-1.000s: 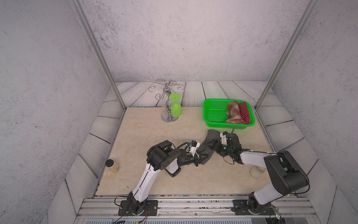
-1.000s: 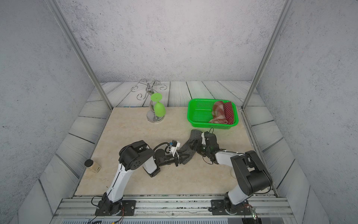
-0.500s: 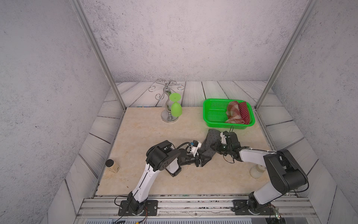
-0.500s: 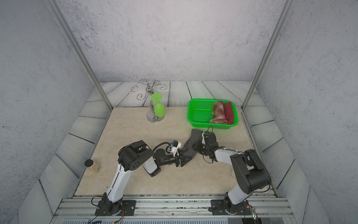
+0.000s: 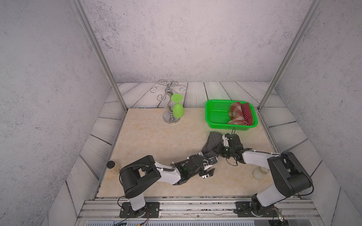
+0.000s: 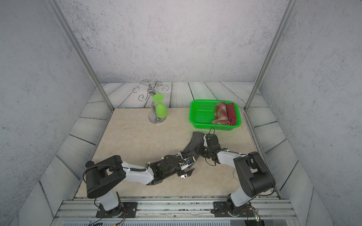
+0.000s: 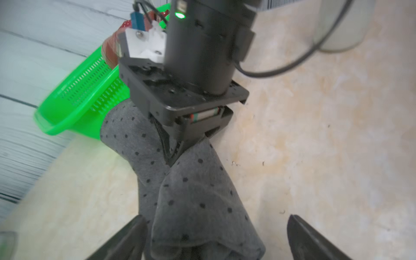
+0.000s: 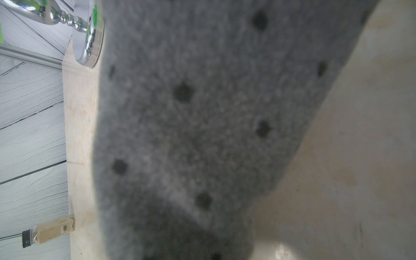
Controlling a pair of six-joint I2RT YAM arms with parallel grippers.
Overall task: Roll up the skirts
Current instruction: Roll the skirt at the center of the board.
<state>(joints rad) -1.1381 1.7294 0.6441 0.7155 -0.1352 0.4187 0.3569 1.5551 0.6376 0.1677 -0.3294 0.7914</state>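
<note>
The dark grey dotted skirt (image 5: 212, 140) (image 6: 195, 140) lies as a long folded strip on the tabletop in front of the basket. My left gripper (image 5: 210, 167) (image 7: 216, 218) is open, its fingers straddling the strip's near end (image 7: 193, 202) without gripping it. My right gripper (image 5: 216, 150) (image 7: 172, 157) is shut on the grey skirt midway along it. In the right wrist view, grey cloth (image 8: 202, 112) fills the picture and hides the jaws. The red-brown plaid skirt (image 5: 236, 113) and the dark red white-dotted skirt (image 5: 247, 113) lie rolled in the green basket (image 5: 210, 111).
A chrome stand (image 5: 170, 115) holding an upturned green glass (image 5: 177, 110) stands at the back left of the mat. A small capped bottle (image 5: 112, 166) sits at the mat's left edge. A white jar (image 5: 259, 173) stands beside the right arm.
My left gripper has opened and let go of the grey skirt's near end. My right gripper has shut on the skirt's middle.
</note>
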